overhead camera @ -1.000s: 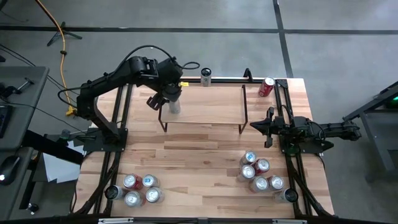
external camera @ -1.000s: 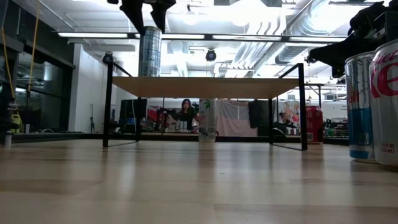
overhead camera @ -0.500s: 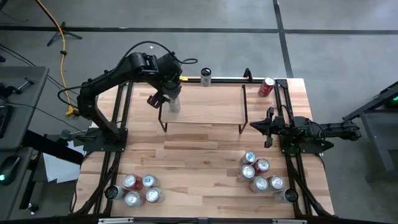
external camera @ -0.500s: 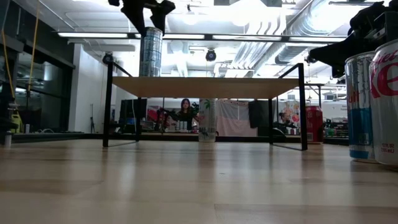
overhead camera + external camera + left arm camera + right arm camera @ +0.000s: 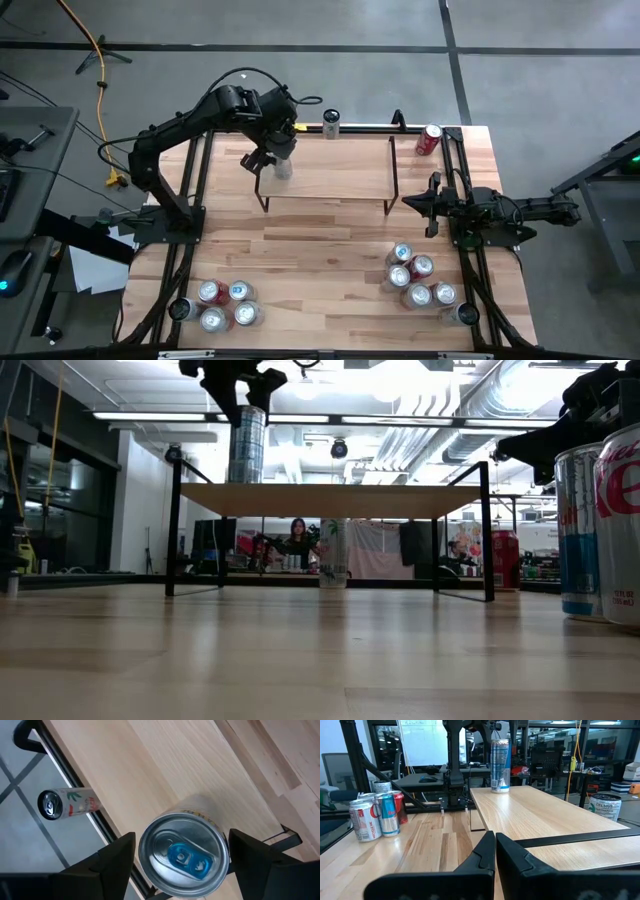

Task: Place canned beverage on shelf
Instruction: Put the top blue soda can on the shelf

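Note:
A tall silver can with a blue tab stands upright on the far left part of the shelf, a low wood-topped riser with black rod legs. It also shows in the low view and the right wrist view. My left gripper hangs over the can, open. Its fingers stand on either side of the can's top with thin gaps. My right gripper waits shut at the shelf's right end, level above the table.
One can stands at the table's far edge behind the shelf, and a red can stands at the far right. Can clusters stand at the near left and near right. The rest of the shelf top is bare.
My left gripper has shifted a little toward the table's far edge and right, staying over the can. The can has stayed upright but shifted slightly right on the shelf.

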Controlling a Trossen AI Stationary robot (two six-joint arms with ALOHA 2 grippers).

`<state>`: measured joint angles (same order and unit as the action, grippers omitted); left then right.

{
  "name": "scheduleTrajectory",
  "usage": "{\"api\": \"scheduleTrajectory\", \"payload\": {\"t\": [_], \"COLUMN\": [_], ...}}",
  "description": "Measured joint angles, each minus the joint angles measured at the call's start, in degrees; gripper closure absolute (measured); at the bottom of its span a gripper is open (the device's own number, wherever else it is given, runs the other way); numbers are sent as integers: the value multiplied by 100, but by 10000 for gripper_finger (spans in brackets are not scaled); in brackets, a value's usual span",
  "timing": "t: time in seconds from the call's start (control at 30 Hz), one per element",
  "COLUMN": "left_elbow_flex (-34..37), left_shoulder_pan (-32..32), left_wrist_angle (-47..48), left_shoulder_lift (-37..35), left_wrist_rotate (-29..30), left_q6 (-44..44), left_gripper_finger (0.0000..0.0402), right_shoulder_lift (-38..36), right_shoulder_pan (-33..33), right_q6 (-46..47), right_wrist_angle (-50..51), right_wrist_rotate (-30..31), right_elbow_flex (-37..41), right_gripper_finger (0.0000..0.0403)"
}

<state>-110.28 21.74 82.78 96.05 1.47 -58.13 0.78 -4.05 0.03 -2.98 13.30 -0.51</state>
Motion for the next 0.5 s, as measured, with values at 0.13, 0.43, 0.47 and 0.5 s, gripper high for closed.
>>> {"api": "scheduleTrajectory", "payload": {"t": [0.13, 0.43, 0.47, 0.5], "left_elbow_flex": [0, -11, -11, -13], "left_shoulder_pan": [0, 0, 0, -1], "left_wrist_angle": [2, -5, -7, -12], "left_shoulder_lift": [0, -11, -11, -11], "left_wrist_rotate": [1, -4, -1, 13], "left_q6": [1, 107, 147, 237], "left_gripper_finger": [153, 233, 240, 244], "right_shoulder_lift": [-1, -1, -1, -1], "right_shoulder_pan": [0, 0, 0, 0], "right_q6": [0, 0, 0, 0], "right_wrist_angle": [0, 0, 0, 0], "right_wrist_rotate": [0, 0, 0, -2], "right_elbow_flex": [0, 0, 0, 0], "right_gripper_finger": [402, 402, 402, 402]}}
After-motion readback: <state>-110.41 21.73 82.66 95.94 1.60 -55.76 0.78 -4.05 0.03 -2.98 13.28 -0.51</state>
